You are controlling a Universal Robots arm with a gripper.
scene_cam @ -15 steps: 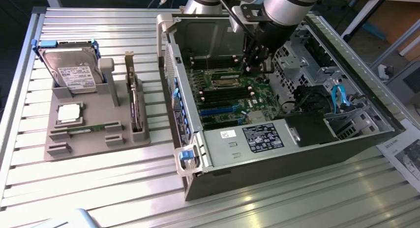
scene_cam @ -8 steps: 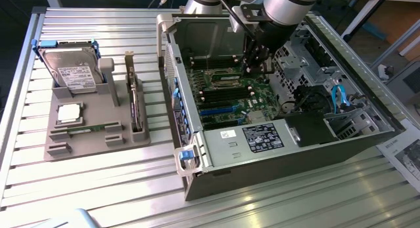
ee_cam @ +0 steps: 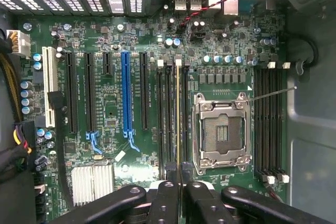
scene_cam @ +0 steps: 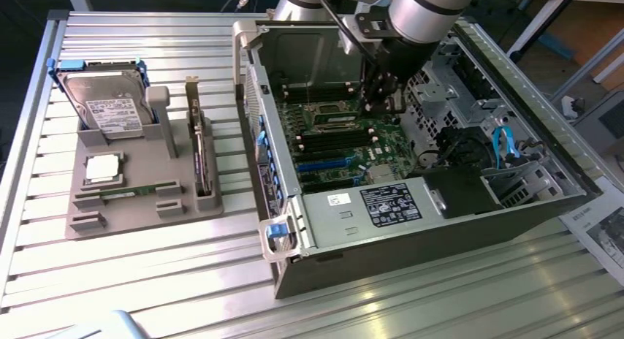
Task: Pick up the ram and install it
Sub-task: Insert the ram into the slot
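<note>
Looking over the scene, we are seeing a slatted table point(scene_cam: 146, 280) carrying an open case point(scene_cam: 390, 262) toward three o'clock, on the exterior view's right. The arm point(scene_cam: 424, 14) is reaching down into that case from twelve o'clock.

At nine o'clock from the case, on the exterior view's left, a grey tray point(scene_cam: 166, 174) is sitting on the table, well apart from the arm. A hard drive point(scene_cam: 107, 105) is standing tilted at the tray's twelve o'clock end. A dark card point(scene_cam: 200, 156) is standing upright along its three o'clock edge, and a square silver chip point(scene_cam: 102, 169) is lying flat by its nine o'clock edge.

Through the wrist view we are looking straight onto the motherboard point(ee_cam: 110, 108). A finned heatsink point(ee_cam: 92, 182) is sitting near the long blue slot point(ee_cam: 126, 93), and the socket point(ee_cam: 220, 132) is lying between two banks of black memory slots.

The gripper point(ee_cam: 178, 179) is pinching the ram point(ee_cam: 178, 114), with its fingers point(ee_cam: 164, 198) pressed close on either side of the stick's near end. We are seeing the ram edge-on, as a thin pale line running lengthwise along the bank of slots just beside the socket, on the side facing the blue slot. We cannot tell whether it is touching a slot or hanging just above one.
</note>
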